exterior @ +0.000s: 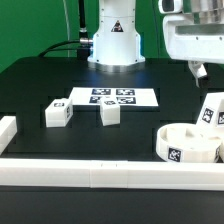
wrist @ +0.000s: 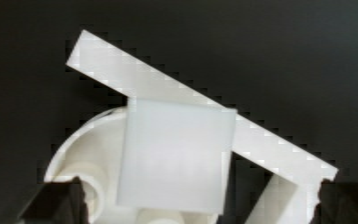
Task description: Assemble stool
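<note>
The white ring-like seat (exterior: 186,146) lies at the exterior view's right, by the front rail. One tagged leg (exterior: 212,110) stands tilted on the seat's far right edge. My gripper (exterior: 199,72) hangs just above that leg, with a gap between them. In the wrist view the leg (wrist: 172,155) sits between my dark fingers (wrist: 55,203), with space on both sides, so the gripper (wrist: 179,208) is open. The seat (wrist: 91,150) shows beneath the leg. Two more legs (exterior: 57,114) (exterior: 110,113) lie on the black table at the exterior view's left and centre.
The marker board (exterior: 111,97) lies flat behind the loose legs. A long white rail (exterior: 100,176) runs along the table's front, with a short rail piece (exterior: 8,131) at the left. A rail (wrist: 176,88) crosses the wrist view diagonally. The robot base (exterior: 114,40) stands at the back.
</note>
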Controlling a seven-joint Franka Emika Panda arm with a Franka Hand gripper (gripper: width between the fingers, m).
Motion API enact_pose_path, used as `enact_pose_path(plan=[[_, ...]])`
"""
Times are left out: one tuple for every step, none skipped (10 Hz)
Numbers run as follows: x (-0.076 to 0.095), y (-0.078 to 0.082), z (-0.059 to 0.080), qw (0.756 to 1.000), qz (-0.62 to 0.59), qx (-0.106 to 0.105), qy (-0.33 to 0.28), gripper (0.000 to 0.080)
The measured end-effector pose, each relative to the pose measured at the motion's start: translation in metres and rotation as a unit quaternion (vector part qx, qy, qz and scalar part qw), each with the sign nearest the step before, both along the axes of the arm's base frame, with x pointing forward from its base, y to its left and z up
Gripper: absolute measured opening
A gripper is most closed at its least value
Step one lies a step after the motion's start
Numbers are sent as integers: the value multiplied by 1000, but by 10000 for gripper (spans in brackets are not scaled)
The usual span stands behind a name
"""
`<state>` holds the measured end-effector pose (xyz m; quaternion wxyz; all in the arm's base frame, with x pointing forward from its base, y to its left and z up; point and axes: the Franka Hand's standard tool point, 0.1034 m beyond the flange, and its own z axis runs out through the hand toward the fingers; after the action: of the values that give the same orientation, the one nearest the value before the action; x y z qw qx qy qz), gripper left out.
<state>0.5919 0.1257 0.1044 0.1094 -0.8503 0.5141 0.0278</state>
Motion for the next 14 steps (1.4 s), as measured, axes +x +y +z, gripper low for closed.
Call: enact_pose_path(plan=[[0, 0, 0, 999, 42, -3, -9, 649], [0, 1, 0, 995, 93, -9, -18, 649], [-1, 4, 2, 986, 161, -26, -23, 649], [0, 5, 4, 973, 226, -33, -35, 649], [0, 6, 5, 956, 288, -39, -47, 649], [0, 7, 5, 942, 328, -44, -53, 649], [-1, 6, 4, 935, 348, -45, -56, 649], [0, 6, 4, 916, 394, -47, -65, 649], [-1, 6, 4, 904, 419, -49, -70, 649], [-1, 6, 4, 873, 477, -54, -80, 649], [-3, 11, 3, 839, 534, -68, -83, 649], [-3, 12, 3, 808, 578, -70, -90, 649], [-3, 13, 5, 777, 618, -74, -97, 649], [-3, 13, 6, 739, 661, -76, -104, 649]])
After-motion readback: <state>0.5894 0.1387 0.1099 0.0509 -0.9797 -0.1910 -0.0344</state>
